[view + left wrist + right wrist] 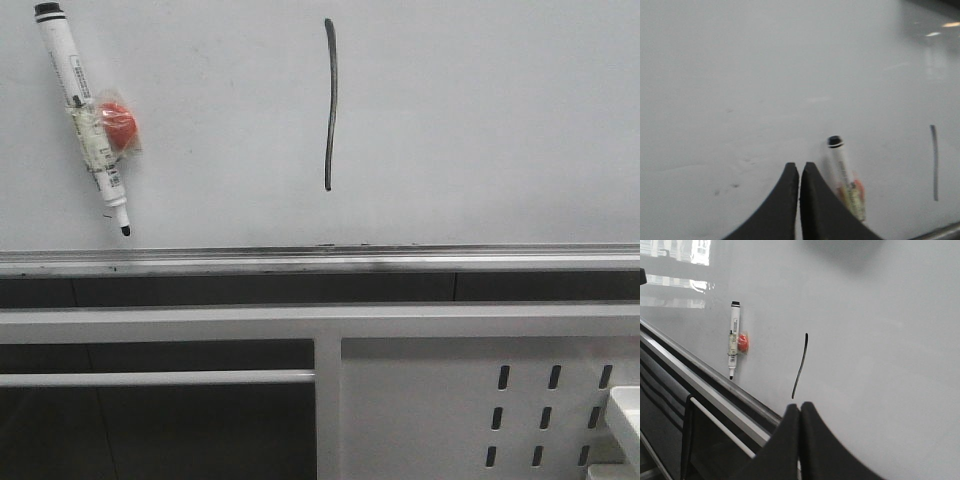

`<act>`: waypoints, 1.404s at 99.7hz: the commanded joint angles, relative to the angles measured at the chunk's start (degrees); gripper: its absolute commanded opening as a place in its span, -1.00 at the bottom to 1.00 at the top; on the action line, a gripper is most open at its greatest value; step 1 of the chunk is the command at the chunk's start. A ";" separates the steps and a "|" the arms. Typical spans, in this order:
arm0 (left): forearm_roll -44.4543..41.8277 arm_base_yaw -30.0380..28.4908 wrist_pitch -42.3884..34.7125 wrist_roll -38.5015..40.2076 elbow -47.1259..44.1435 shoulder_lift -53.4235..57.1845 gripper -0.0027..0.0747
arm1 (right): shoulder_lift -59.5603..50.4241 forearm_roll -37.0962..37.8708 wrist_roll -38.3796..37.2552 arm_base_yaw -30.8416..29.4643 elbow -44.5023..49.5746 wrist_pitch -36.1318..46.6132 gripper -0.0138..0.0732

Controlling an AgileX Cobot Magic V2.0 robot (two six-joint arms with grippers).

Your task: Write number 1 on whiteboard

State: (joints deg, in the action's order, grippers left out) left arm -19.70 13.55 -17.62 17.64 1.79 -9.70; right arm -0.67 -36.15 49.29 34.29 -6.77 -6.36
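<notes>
The number 1 (pixel 329 105) is drawn on the whiteboard (pixel 480 120), right of the marker (pixel 85 120), a light, stiff, slippery pen best gripped mid-barrel; both arms' jaws are closed, empty

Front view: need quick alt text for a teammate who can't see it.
A thin, slightly curved black marker stroke, the number 1, stands near-vertical on the glossy pale whiteboard. Left of it a white uncapped marker pen with a red round piece taped on sticks to the board, tip down.
</notes>
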 commanded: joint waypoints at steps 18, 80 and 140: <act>1.81 -6.86 7.27 2.94 -2.53 11.53 -0.98 | -0.83 -0.45 0.10 -0.32 -1.31 4.22 -0.84; 8.81 -7.45 29.65 -0.13 -4.00 10.63 -0.98 | -0.83 -0.45 0.10 -0.32 -1.31 4.31 -0.84; 21.53 -14.67 33.75 -17.14 -4.10 11.31 -0.98 | -0.83 -0.45 0.10 -0.32 -1.31 4.31 -0.84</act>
State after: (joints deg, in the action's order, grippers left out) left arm 1.11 -1.02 19.13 0.71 -0.20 0.34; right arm -0.67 -36.15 49.29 34.29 -6.76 -6.11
